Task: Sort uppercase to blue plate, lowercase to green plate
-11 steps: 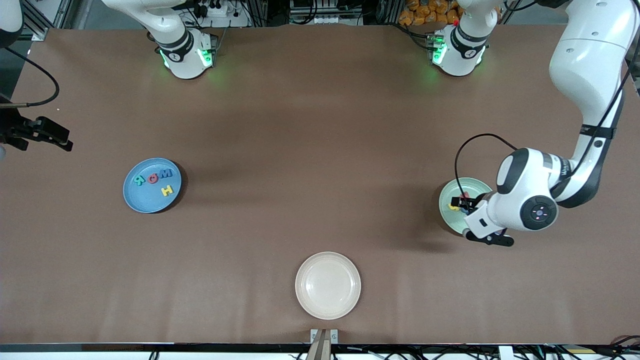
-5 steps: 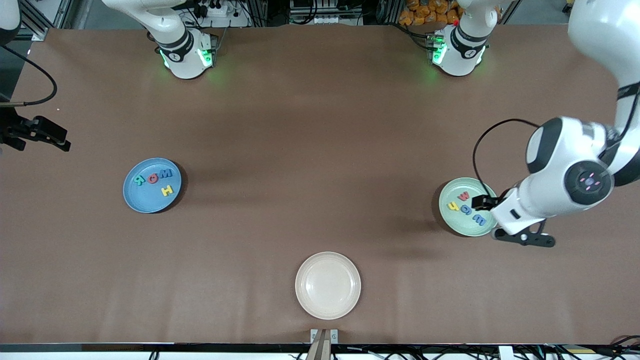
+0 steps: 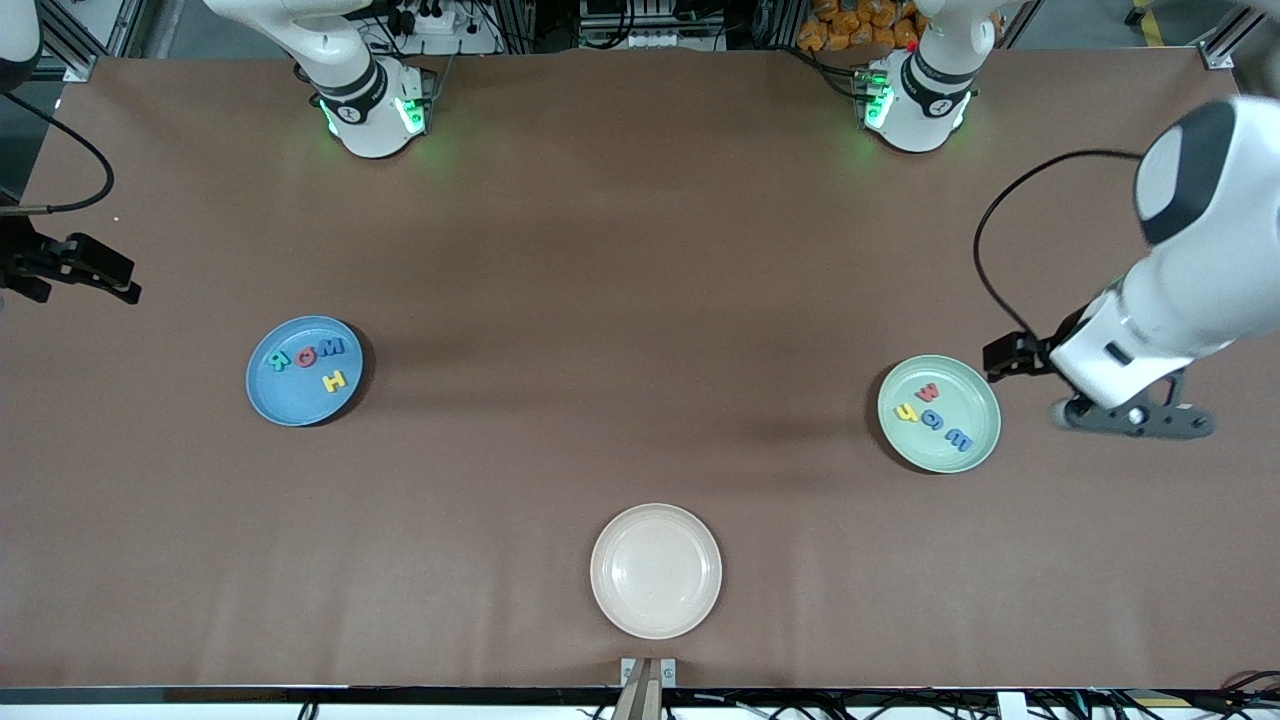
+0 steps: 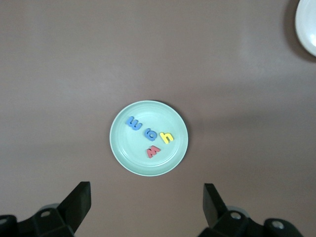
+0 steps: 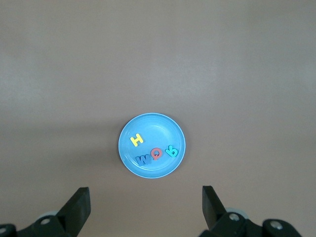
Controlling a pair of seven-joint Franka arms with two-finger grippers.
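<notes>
The blue plate [image 3: 270,395] holds the uppercase letters: yellow H [image 3: 334,380], teal R [image 3: 278,360], red Q [image 3: 305,354] and blue W [image 3: 332,347]. The green plate [image 3: 975,400] holds the lowercase letters: yellow h [image 3: 906,411], red w [image 3: 927,391], a round blue letter [image 3: 931,419] and blue m [image 3: 958,439]. My left gripper [image 3: 1010,358] is up beside the green plate [image 4: 121,150], open and empty [image 4: 146,205]. My right gripper [image 3: 95,268] waits high over the right arm's end of the table, open and empty [image 5: 144,205], looking down on the blue plate [image 5: 173,131].
A cream plate [image 3: 655,570] lies near the table's front edge, midway between the two arms' ends, with nothing on it. It shows at a corner of the left wrist view [image 4: 308,24]. Brown table surface lies between the plates.
My left arm has risen and drawn away from over the green plate toward the left arm's end of the table, uncovering the lowercase letters. The right arm has barely moved.
</notes>
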